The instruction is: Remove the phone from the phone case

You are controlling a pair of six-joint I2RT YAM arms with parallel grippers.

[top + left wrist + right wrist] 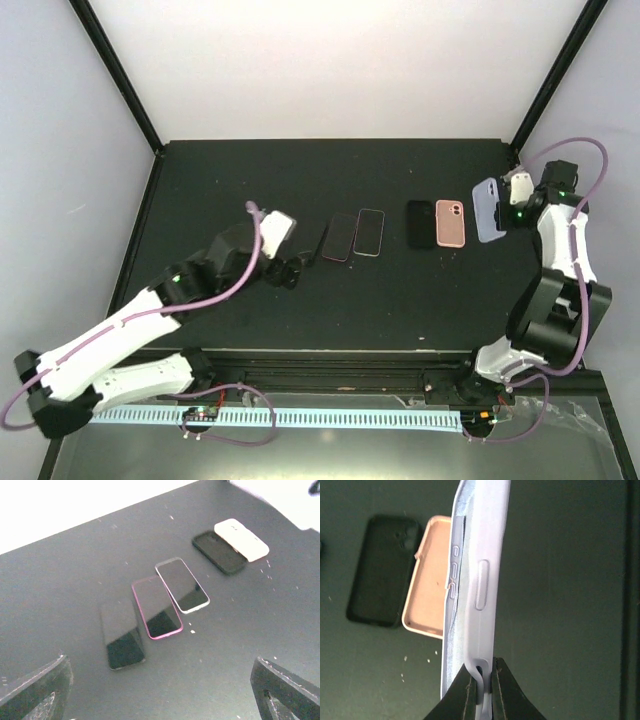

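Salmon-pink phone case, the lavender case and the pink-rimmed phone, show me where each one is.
Salmon-pink phone case point(450, 224): top view, middle of the shell.
Lavender case point(490, 535): right wrist view, side wall above the long button.
Pink-rimmed phone point(156, 607): left wrist view, centre of its dark screen.

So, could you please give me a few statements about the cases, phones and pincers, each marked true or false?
1. The right pincer is shut on an edge of the lavender case. True.
2. The left pincer grips a phone. False: it is open and empty, near the phones.
3. The dark phone, pink-rimmed phone and silver-rimmed phone lie side by side. True.
4. The pink case has a phone inside. False: it lies on the table with its bare inside showing.
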